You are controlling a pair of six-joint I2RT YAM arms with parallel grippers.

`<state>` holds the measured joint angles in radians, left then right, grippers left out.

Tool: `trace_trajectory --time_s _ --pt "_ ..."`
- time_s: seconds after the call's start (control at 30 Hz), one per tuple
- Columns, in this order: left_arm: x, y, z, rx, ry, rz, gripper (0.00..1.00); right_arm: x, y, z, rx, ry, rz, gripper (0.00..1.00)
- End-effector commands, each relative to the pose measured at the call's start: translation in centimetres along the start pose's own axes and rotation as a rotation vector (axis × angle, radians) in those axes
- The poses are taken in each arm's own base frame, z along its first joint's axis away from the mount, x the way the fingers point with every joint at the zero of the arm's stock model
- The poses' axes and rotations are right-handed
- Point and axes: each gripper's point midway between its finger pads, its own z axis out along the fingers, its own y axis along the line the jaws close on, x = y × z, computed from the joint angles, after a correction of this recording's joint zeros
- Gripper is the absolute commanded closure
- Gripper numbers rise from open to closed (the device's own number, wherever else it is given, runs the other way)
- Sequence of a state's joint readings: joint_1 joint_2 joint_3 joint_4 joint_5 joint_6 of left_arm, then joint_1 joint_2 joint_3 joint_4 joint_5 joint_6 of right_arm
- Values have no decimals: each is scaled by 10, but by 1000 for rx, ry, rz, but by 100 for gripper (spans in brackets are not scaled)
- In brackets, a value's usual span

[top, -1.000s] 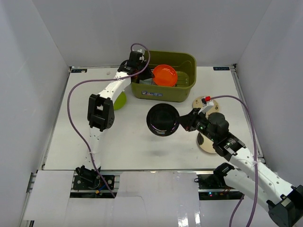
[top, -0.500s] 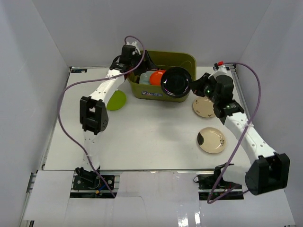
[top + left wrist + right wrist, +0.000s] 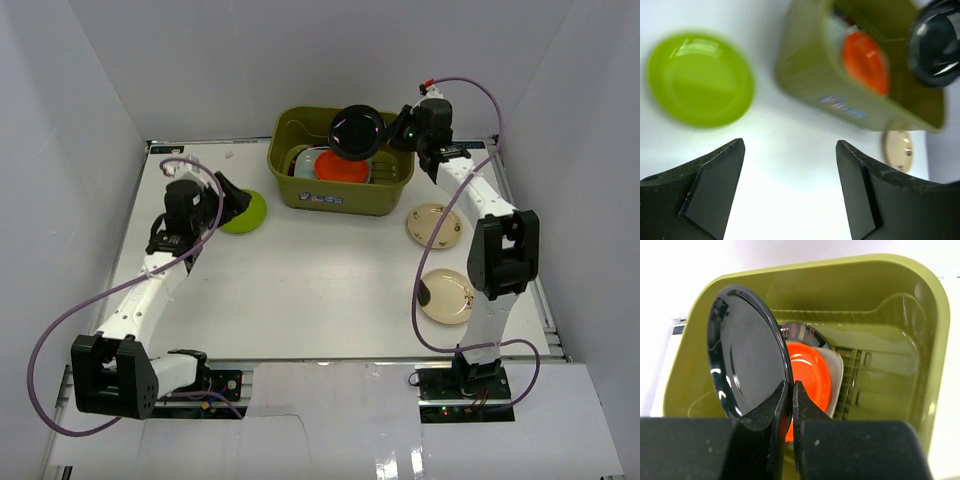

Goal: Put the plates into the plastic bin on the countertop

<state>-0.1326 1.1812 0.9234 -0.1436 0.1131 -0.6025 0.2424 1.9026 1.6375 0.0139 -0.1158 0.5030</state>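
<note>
Top external view: open left end effector (image 3: 789,145) beside lime plate (image 3: 245,211) on desk (image 3: 300,290); bin (image 3: 340,202) holds orange plate (image 3: 345,168), possibly a grey plate (image 3: 303,160) beneath; right end effector (image 3: 393,137) grips black plate (image 3: 358,131) above bin; two beige plates (image 3: 435,225) lie right.

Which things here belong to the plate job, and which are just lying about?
Job: black plate in the right gripper, orange plate in the bin, lime plate, far beige plate and near beige plate on the table.
Not job: purple cables, white walls.
</note>
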Motion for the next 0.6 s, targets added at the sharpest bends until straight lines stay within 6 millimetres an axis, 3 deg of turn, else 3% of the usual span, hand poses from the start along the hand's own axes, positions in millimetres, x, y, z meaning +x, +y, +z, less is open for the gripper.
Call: trace_trajectory --time_s 0.0,0.2,0.27,0.3,0.33,0.43,0.5,0.53,0.57 --pt "39 57 0 -134 14 -142 16 -10 10 21 -18 4 -19 92" --pt "46 83 15 -191 31 -279 16 14 -4 49 31 59 -7 90" --pt "50 92 25 -215 33 -304 16 16 -4 50 32 62 -5 72" --pt "47 96 29 -225 7 -323 15 13 -3 50 29 64 -7 59" --pt "44 99 33 -230 -11 -330 15 11 0 48 20 68 -15 38" --pt "43 128 45 -296 -21 -389 14 -1 3 36 21 57 -49 34" --pt "54 142 55 -326 13 -415 14 -23 12 14 -1 17 -54 34" --pt "52 140 59 -312 19 -420 14 -19 1 7 10 26 -42 34" --pt "54 142 63 -314 27 -421 14 -36 12 -15 -18 -10 -45 36"
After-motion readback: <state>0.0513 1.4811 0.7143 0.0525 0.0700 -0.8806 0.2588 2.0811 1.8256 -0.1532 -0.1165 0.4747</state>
